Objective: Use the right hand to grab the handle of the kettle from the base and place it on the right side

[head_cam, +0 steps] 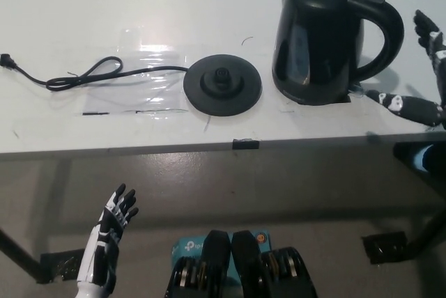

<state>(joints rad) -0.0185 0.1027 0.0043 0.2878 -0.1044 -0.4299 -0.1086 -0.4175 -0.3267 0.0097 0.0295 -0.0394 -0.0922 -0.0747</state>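
The black kettle [320, 33] stands upright on the white table [104, 5], to the right of its round black base [222, 84], with its handle [385, 30] pointing right. My black right hand [421, 79] is open at the picture's right edge, just right of the handle and apart from it, fingers spread. My white left hand [111, 232] rests open at the lower left, below the table's front edge.
A black power cord [77, 75] runs from the base to the left across the table. A strip of clear tape [150, 68] lies over the cord. A small black tape mark [244, 145] sits on the table's front edge.
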